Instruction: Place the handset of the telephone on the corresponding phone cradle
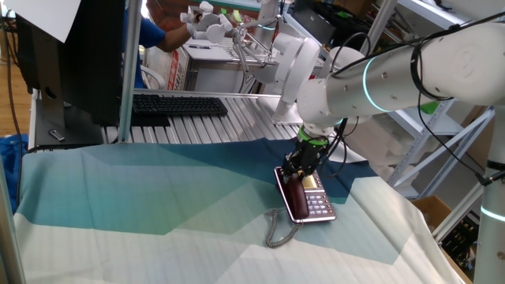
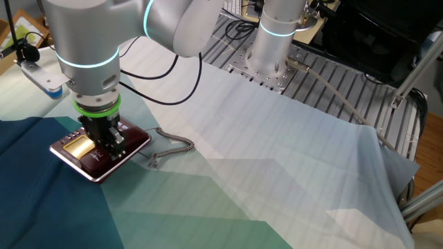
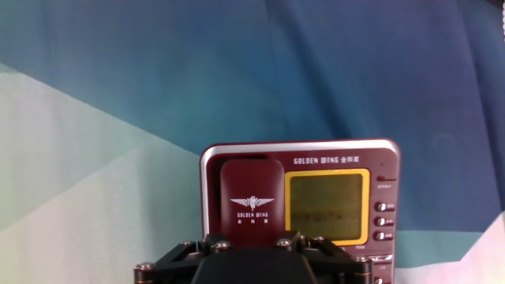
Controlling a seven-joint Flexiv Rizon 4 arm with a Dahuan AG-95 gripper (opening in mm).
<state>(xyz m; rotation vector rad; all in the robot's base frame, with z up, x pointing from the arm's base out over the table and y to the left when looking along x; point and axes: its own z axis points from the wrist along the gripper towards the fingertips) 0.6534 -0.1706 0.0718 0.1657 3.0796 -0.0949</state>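
Gripping the handset (image 3: 252,193) seemingly seated on the telephone (image 3: 383,162), the claw (image 1: 304,166) could drag it out by lifting before releasing

Table's covered with a blue, teal and white cloth (image 1: 158,197). Behind it there's a black keyboard (image 1: 177,105) on a ribbed metal surface (image 2: 332,76), plus metal shelving (image 1: 442,134) off to the side.

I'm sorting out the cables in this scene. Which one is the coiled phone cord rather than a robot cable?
The grey coiled cord lying on the cloth beside the telephone. It is a tight spiral, while the black cables by the arm's base are smooth and loop loosely.
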